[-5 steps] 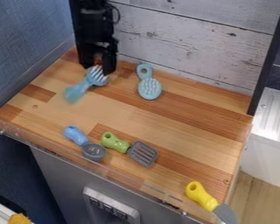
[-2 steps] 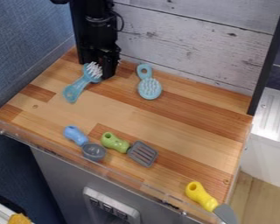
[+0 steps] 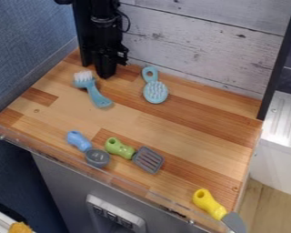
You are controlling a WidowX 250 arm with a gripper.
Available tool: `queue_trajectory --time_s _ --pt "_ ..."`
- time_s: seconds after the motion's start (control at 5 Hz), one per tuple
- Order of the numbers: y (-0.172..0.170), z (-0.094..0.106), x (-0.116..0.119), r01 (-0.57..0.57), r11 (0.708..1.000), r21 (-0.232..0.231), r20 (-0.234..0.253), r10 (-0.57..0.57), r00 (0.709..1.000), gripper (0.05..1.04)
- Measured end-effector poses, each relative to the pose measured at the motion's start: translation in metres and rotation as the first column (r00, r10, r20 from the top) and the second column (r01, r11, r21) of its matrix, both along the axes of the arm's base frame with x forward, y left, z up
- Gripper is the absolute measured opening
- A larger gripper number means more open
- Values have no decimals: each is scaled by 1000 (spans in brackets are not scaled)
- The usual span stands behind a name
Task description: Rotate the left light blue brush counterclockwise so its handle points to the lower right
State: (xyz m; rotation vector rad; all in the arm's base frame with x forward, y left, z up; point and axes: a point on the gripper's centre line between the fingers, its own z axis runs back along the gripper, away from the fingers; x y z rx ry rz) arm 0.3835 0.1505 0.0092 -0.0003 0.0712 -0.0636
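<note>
At the left of the front of the striped wooden table [image 3: 190, 145] lay a scoop with a bright blue handle [image 3: 78, 140] and a round grey cup [image 3: 97, 158], the cup toward the front edge. Farther back lay the teal plastic brush [image 3: 93, 90]. Its short white bristles [image 3: 83, 76] stood in a tuft on the small head at the back left, and its smooth handle ran toward the front right, curving slightly and widening into a rounded end.

Just right of the brush's head, apart from it, the black gripper [image 3: 105, 70] hung at the table's back left. Against the dark arm, its jaws could not be told as open or closed; they seemed to hold nothing.

Near the scoop, to its right, lay a spatula with a green handle [image 3: 119, 148] and a slotted grey blade [image 3: 148, 159]. Behind it, near the whitewashed plank wall [image 3: 196, 50], lay a round-headed pale blue brush [image 3: 155, 92], its nubs upward. A knife with a yellow handle [image 3: 208, 203] and a grey blade [image 3: 234, 222] lay at the front right corner.
</note>
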Motion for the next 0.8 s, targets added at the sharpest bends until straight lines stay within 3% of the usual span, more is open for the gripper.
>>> queue_trajectory --time_s 0.2,0.6,0.8 --pt "-1 0 0 -37 999 3 -10 37 999 64" --pt "-6 -2 -7 2 1000 1 -24 -2 1000 56" --pt "-10 6 -11 21 999 -25 -73 -23 997 56"
